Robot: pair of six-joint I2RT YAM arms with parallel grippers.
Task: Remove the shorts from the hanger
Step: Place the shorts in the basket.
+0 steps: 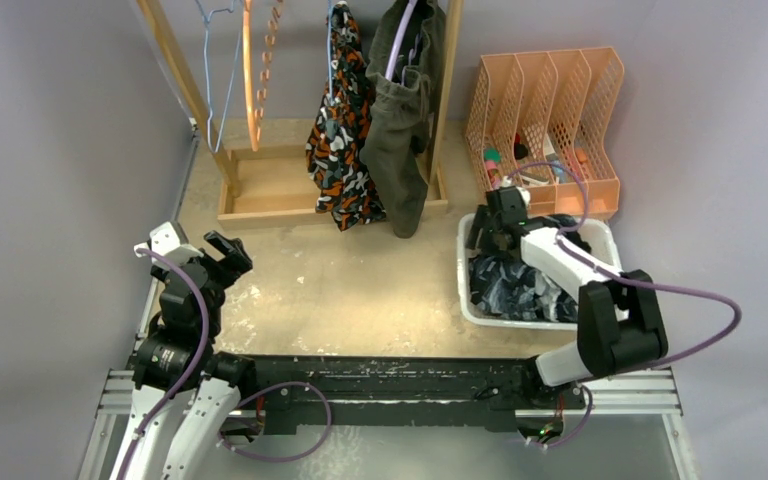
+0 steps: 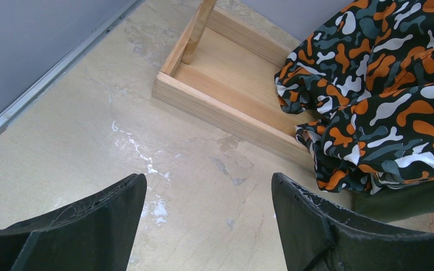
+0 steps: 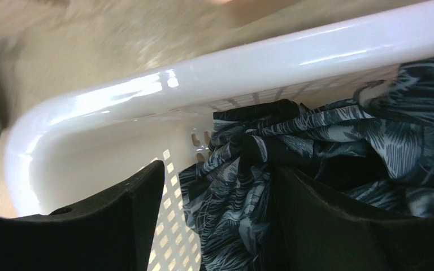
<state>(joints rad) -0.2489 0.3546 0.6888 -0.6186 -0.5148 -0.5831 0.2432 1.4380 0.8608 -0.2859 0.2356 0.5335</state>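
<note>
Top external view: left gripper (image 1: 228,256) is waiting near-left of the rack (image 1: 260,190), jaws apart, empty. Right gripper (image 1: 488,228), jaws apart, is hovering over navy printed shorts (image 1: 515,285) in the basket (image 1: 464,290) right of the rack, likely the drop spot. Camo shorts (image 1: 342,160) and olive shorts (image 1: 400,140) are hanging on the rack; hanger tops cut off.

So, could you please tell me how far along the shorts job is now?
Done: navy printed shorts lie in the white basket. In hand: nothing gripped; the right gripper hangs open over the basket, the left gripper open above the table. Left: camo shorts and olive-green shorts hang on the rack.
</note>
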